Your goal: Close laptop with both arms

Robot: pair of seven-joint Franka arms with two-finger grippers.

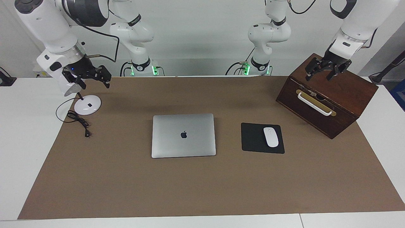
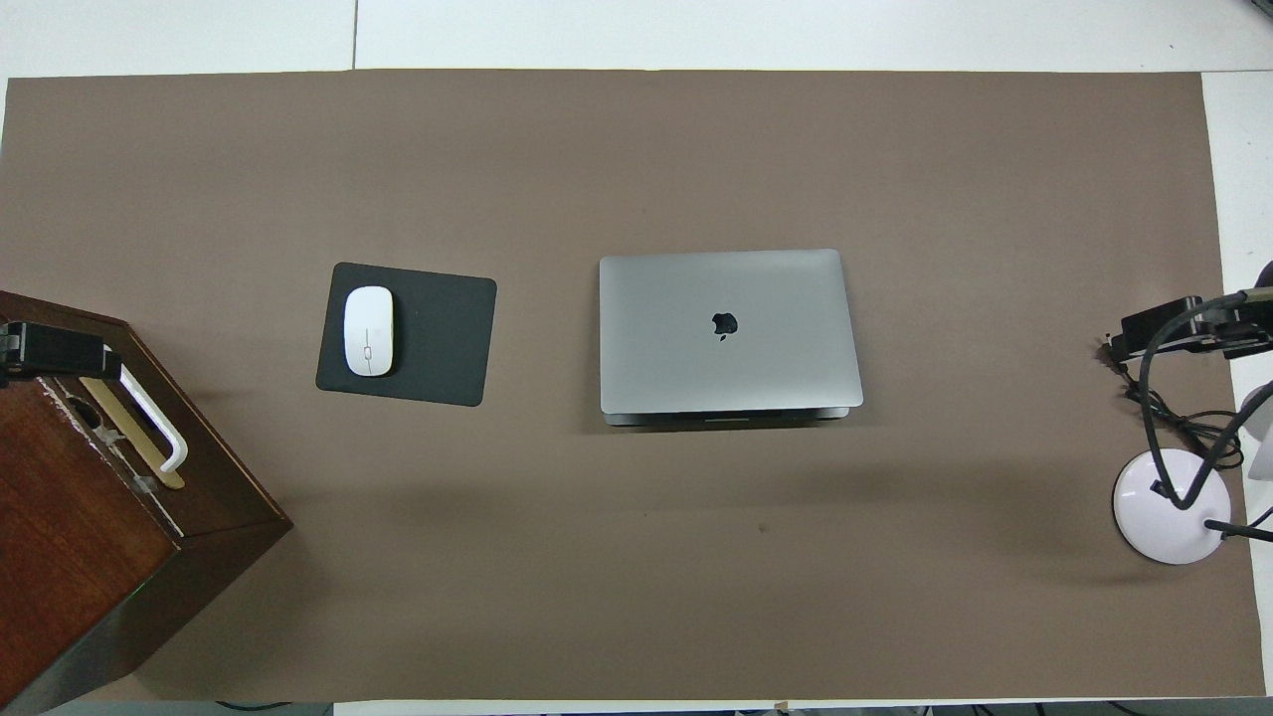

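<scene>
The laptop (image 1: 183,135) lies shut at the middle of the mat (image 1: 202,190) covering the table (image 1: 19,142). Beside it, toward the left arm's end, a mouse (image 1: 271,136) rests on a mouse pad (image 1: 253,139). Nearer the robots stands a wooden box (image 1: 329,98). A lamp base (image 1: 87,104) sits at the right arm's end.

Silver-grey laptop (image 1: 183,135) – dark logo, black mouse pad (image 1: 262,138), white mouse (image 1: 271,136)

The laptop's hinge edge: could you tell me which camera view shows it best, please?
The facing view shows it best: the laptop lies closed, and its hinge edge is turned toward that camera. The overhead view shows the lid with its logo, and a dark strip of the base under the opposite edge, nearer the robots.
</scene>
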